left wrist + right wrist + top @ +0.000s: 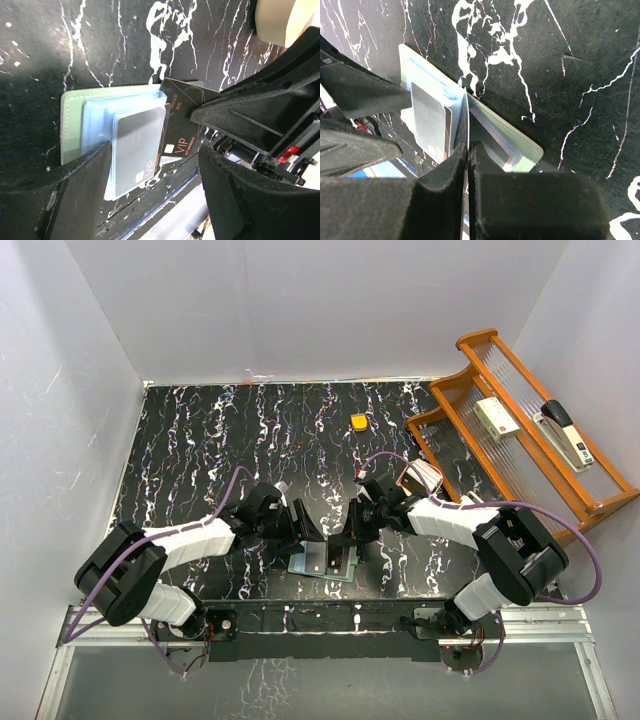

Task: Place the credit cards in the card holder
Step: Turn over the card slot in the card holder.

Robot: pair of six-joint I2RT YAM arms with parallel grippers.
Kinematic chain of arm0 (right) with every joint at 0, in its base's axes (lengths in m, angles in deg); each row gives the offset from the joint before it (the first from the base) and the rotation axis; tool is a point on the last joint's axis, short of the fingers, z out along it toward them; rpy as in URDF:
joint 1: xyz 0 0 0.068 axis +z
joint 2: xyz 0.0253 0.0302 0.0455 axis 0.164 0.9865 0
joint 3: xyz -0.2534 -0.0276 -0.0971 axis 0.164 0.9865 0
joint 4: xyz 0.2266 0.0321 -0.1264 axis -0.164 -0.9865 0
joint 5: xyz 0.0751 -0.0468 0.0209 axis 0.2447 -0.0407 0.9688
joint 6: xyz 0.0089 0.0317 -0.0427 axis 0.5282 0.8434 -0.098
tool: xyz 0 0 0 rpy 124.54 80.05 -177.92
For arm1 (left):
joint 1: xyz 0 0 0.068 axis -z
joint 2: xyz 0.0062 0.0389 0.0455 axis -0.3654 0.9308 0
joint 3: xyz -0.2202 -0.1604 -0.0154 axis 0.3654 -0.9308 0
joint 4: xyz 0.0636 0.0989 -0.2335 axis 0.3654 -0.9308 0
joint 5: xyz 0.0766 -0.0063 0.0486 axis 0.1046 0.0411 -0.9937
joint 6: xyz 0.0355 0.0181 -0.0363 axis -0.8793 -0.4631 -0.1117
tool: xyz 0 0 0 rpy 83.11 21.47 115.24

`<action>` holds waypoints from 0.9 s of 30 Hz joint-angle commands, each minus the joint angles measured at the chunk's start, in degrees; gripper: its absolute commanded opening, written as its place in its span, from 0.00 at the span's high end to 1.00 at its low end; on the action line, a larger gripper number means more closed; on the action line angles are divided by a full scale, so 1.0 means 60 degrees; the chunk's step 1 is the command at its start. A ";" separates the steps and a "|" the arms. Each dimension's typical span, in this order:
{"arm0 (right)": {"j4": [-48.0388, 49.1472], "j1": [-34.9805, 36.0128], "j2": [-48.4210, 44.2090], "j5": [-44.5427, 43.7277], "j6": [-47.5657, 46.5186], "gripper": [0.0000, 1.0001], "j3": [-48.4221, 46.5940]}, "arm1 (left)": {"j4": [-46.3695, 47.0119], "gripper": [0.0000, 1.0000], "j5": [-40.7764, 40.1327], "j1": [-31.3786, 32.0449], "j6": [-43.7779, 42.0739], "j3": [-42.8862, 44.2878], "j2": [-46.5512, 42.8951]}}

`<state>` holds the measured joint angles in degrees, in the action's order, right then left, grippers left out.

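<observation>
The pale green card holder [325, 562] lies open on the black marbled table near its front edge, with clear sleeves fanned out. One grey card [137, 142] sits inside a sleeve. My right gripper [470, 150] is shut on a dark credit card [182, 117] marked VIP. This card stands on edge [468, 112] at the sleeves in the middle of the holder [527, 147]. My left gripper [155, 200] is open, astride the holder's [70, 125] near side. One of its fingers [75, 200] covers the green cover's corner.
A small orange block [359, 422] lies further back on the table. A wooden rack [455, 445] at the right holds a stapler [565, 435] and a white box [496, 417]. White walls close three sides. The table's front edge [165, 210] runs just in front of the card holder.
</observation>
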<state>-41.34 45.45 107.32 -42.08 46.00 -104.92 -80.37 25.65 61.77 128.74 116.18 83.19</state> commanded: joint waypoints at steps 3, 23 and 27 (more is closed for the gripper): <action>0.0065 0.0055 -0.0007 -0.0268 -0.0217 1.00 0.0144 | 0.0247 0.34 0.0703 0.0283 0.0631 0.0305 -0.0683; -0.0692 0.0078 -0.0293 -0.0646 -0.0477 1.00 -0.0372 | 0.1011 0.42 0.0706 0.0849 0.1201 0.0341 -0.0918; -0.1329 0.0077 -0.0609 -0.1044 -0.0743 1.00 -0.0730 | 0.1186 0.45 0.0722 0.0972 0.1213 0.0315 -0.0710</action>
<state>-44.49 45.53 106.38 -43.48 44.93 -106.01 -74.75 28.45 66.75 135.80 116.81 78.27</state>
